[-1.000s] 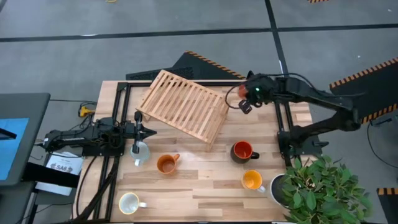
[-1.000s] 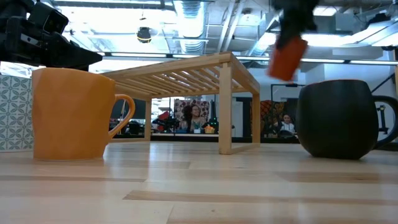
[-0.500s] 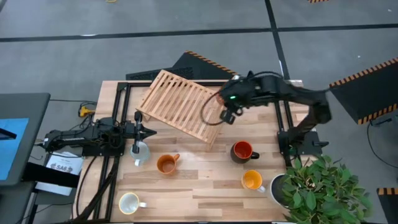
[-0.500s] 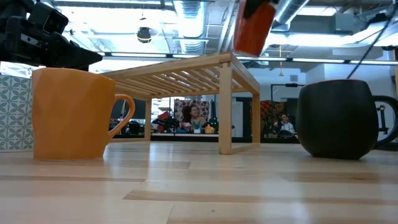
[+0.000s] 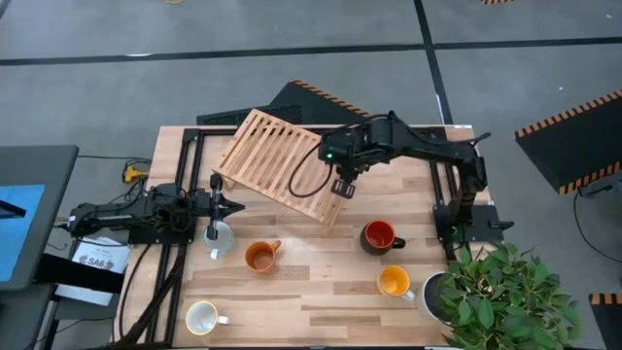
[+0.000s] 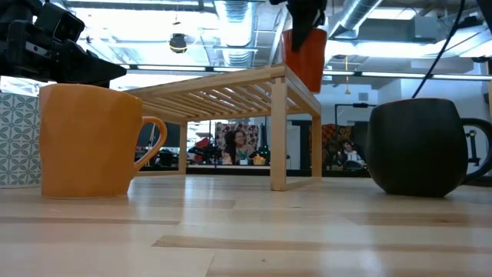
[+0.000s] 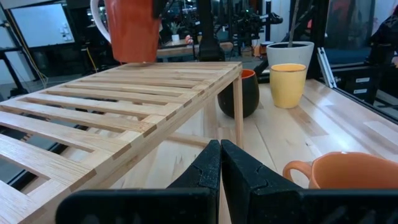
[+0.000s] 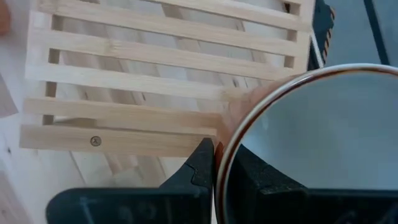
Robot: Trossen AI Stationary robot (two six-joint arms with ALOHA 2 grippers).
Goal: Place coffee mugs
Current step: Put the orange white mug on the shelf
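High view: right gripper point(image 5: 341, 185), fingers clamped on terracotta mug point(image 6: 304, 58), has moved left over rack point(image 5: 282, 160) corner; left gripper point(image 5: 216, 205) closed, unmoved.

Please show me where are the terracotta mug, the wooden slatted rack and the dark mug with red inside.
terracotta mug point(image 6: 304, 58): low view, its side wall.
wooden slatted rack point(image 5: 272, 160): high view, its slatted top.
dark mug with red inside point(image 5: 377, 235): high view, its red inside.
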